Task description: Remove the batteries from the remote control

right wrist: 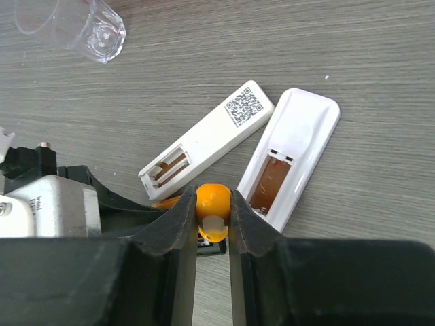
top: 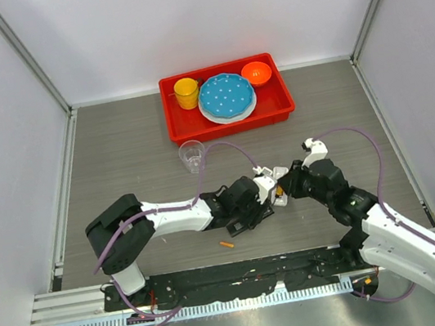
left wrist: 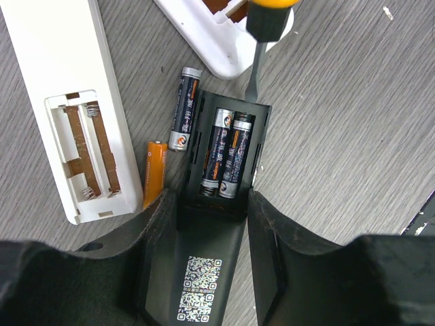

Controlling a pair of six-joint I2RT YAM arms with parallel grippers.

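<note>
A black remote control (left wrist: 207,272) lies between the fingers of my left gripper (left wrist: 211,200), which is shut on its sides. Its open compartment holds two dark batteries (left wrist: 226,153). One dark battery (left wrist: 184,109) and one orange battery (left wrist: 154,173) lie loose just to its left. My right gripper (right wrist: 213,200) is shut on the orange handle of a screwdriver (right wrist: 213,204). The screwdriver's blade (left wrist: 253,78) touches the far end of the compartment. In the top view both grippers (top: 259,204) (top: 286,188) meet at the table's middle.
Two white remotes (right wrist: 204,139) (right wrist: 292,156) lie with empty compartments beside the black one. A clear cup (top: 192,155) stands just behind. A red tray (top: 279,108) at the back holds a yellow cup, blue plate and orange bowl. Another small orange battery (top: 227,245) lies near the front.
</note>
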